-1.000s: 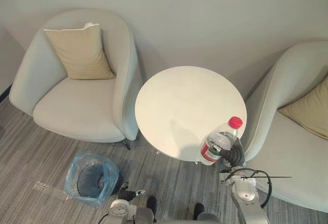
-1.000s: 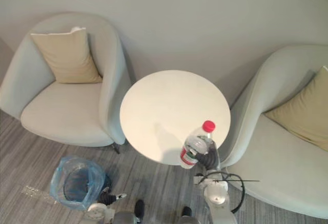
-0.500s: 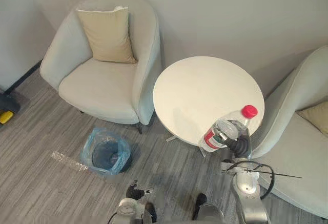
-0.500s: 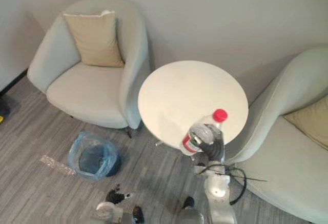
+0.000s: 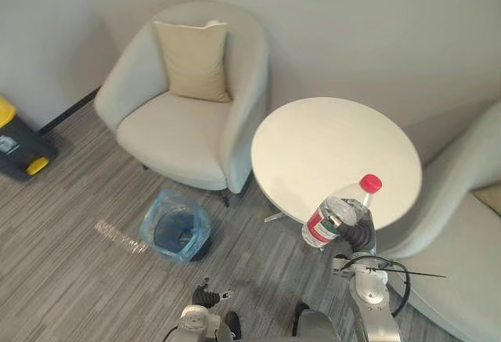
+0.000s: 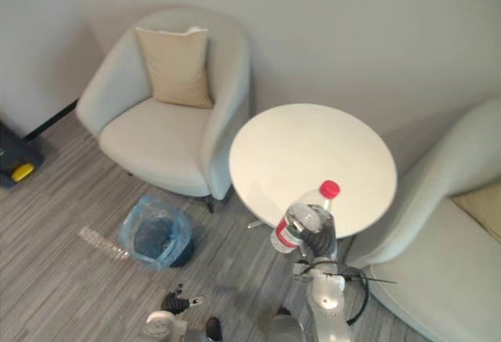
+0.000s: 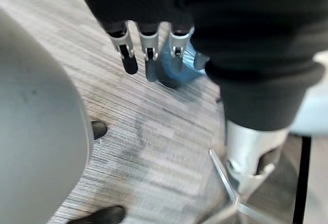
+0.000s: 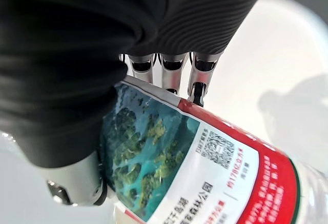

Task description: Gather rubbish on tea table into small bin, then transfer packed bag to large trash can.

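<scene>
A clear plastic bottle (image 5: 337, 215) with a red cap and a red label hangs tilted just off the near edge of the round white tea table (image 5: 333, 142). My right hand (image 5: 361, 237) is shut round its middle. In the right wrist view the fingers (image 8: 169, 73) curl over the label (image 8: 205, 175). The small bin (image 5: 175, 228), lined with a blue bag, stands on the floor to the left of the table. My left hand (image 7: 148, 55) hangs low with straight fingers over the floor, and the blue bag (image 7: 180, 71) shows just past them.
A grey armchair (image 5: 184, 127) with a tan cushion stands behind the bin, and a second armchair (image 5: 462, 232) is to the right of the table. A dark trash can with a yellow lid (image 5: 14, 142) stands at the far left. A clear wrapper (image 5: 119, 235) lies beside the bin.
The camera has turned left, so the whole scene has shifted right and the dark trash can has come into view. The right hand still holds the bottle by the table's near edge.
</scene>
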Motion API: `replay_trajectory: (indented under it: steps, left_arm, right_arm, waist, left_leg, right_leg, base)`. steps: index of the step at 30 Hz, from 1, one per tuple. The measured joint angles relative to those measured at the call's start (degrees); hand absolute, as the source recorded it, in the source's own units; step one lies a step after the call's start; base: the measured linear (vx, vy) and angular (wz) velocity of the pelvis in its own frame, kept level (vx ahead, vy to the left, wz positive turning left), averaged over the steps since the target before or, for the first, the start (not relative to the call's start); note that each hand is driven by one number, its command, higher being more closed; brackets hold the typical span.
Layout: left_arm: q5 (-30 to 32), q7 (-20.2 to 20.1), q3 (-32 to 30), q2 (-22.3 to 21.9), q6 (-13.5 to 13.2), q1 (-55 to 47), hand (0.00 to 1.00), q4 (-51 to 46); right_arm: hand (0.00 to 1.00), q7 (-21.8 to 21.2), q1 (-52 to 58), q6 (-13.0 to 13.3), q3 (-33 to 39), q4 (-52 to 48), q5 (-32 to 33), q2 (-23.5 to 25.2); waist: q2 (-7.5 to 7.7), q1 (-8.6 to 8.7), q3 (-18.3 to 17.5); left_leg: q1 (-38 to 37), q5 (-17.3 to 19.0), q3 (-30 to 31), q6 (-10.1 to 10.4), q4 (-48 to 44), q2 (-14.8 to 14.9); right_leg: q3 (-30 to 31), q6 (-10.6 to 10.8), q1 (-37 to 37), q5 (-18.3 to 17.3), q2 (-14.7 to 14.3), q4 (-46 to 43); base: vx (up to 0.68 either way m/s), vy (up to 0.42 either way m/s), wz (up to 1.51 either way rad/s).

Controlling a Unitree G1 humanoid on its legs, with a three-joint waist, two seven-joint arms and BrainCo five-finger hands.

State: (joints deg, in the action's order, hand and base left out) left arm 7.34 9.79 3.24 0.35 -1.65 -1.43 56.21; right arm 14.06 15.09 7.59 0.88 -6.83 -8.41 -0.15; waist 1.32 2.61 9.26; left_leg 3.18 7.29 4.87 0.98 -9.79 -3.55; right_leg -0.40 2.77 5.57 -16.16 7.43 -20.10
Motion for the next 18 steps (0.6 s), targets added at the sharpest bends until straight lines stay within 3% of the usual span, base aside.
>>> replay_trajectory:
  steps: [3, 5, 6, 7, 8, 9, 11, 12, 13, 18]
  left_arm:
    - [-0.14, 0.01, -1.03, -0.67, 0.18, 0.02, 0.00, -0.50]
    - [-0.45, 0.05, -2.18, -1.30, 0.49, -0.26, 0.00, -2.13]
    - [-0.81, 0.11, -2.33, -1.61, 0.57, -0.21, 0.00, -2.79]
    - [-0.99, 0.23, -2.65, -2.21, 0.75, 0.14, 0.00, -3.15]
    - [-1.42, 0.17, -3.32, -2.05, 1.00, 0.44, 0.00, -3.13]
    - [-1.59, 0.23, -3.39, -1.85, 0.76, 0.69, 0.00, -3.34]
    - [-1.95, -0.01, -2.31, -3.01, 1.00, 0.61, 0.00, -2.82]
    - [-1.87, 0.11, -2.11, -3.01, 1.14, 0.59, 0.00, -2.28]
    - [-1.82, 0.20, -2.20, -2.95, 1.41, 0.91, 0.00, -1.92]
    - [-1.77, 0.29, -2.13, -1.23, 1.44, 0.88, 0.00, -1.70]
  right_arm:
    - [1.00, -0.47, -0.05, -0.16, -0.05, -0.01, 0.12, -0.11]
    - [1.00, -0.57, 0.59, -0.36, -0.56, -0.08, 0.98, -0.02]
    - [1.00, -0.55, 0.93, -0.38, -1.03, -0.09, 1.79, -0.37]
    - [1.00, -0.60, 0.53, -0.30, -1.88, -0.29, 2.05, -0.83]
    - [1.00, -0.54, 0.63, -0.29, -2.67, -1.25, 2.15, -0.30]
    - [1.00, -0.38, 0.64, -0.03, -2.90, -1.28, 2.15, 0.15]
    - [1.00, -0.11, 0.55, -0.29, -1.90, -0.96, 2.14, -0.59]
    - [1.00, 0.35, 0.57, -0.30, -1.29, -0.91, 2.12, -1.06]
    - [1.00, 0.82, 0.30, -0.45, -0.35, 0.76, 2.03, -1.10]
    - [1.00, 0.75, -1.79, -1.08, -2.43, 6.12, 1.66, 0.16]
  waist:
    - [-0.43, -0.02, -0.21]
    - [-0.54, -0.30, -0.12]
    - [-1.14, -0.45, 0.37]
    - [-2.86, -0.75, 1.18]
    - [-1.48, -1.88, 0.94]
    - [-0.53, -1.80, 1.34]
    - [-2.44, -2.31, 0.18]
    - [-3.14, -2.23, 0.04]
    - [-2.71, -2.38, 0.11]
    - [-0.09, -2.96, 0.09]
  left_leg:
    - [2.41, 0.94, 2.40, -0.08, -5.13, -0.52]
    - [5.01, 1.03, -1.42, -0.28, -12.04, 0.38]
    - [5.68, 1.02, -3.83, -0.35, -14.82, 1.82]
    - [6.20, 1.10, -6.46, -0.32, -17.89, 4.06]
    - [8.17, 0.71, -11.27, 0.21, -22.61, 4.83]
    - [9.60, 2.47, -14.41, 0.15, -24.79, 5.91]
    - [9.99, 4.56, -21.63, 0.19, -19.11, 10.09]
    - [9.17, 1.87, -24.65, 0.40, -11.70, 11.02]
    - [6.63, -2.07, -25.16, -0.08, -5.96, 9.30]
    - [2.86, -2.78, -24.99, -0.39, -2.13, 6.85]
  right_leg:
    - [-5.13, 0.34, -4.32, 0.32, 0.43, 1.53]
    - [-7.35, 0.50, -6.49, 1.42, 0.15, -0.11]
    - [-7.12, -0.04, -5.15, 2.13, -0.84, -5.07]
    - [-6.88, -0.11, -3.33, -0.68, -1.78, -5.79]
    - [-7.65, -0.73, -6.53, 6.44, -0.03, 7.50]
    - [-7.89, 0.16, -7.48, 4.81, 0.64, 7.81]
    - [-10.83, -0.33, -7.85, 4.51, -0.28, 8.02]
    - [-12.10, 0.15, -8.79, 4.12, -0.24, 8.82]
    - [-12.82, 0.90, -9.89, 3.82, 0.67, 9.32]
    - [-9.81, 1.41, -10.95, 4.43, 1.83, 7.79]
  base:
    - [0.25, -0.055, 1.07]
    - [0.20, -0.017, 1.12]
    - [0.11, -0.001, 0.81]
    - [0.07, -0.032, 0.65]
    - [0.01, -0.054, 0.68]
    - [0.05, -0.095, 0.71]
    - [0.09, -0.039, 0.54]
    - [0.21, 0.064, 0.61]
    - [0.18, 0.061, 0.53]
    - [0.16, 0.052, 0.07]
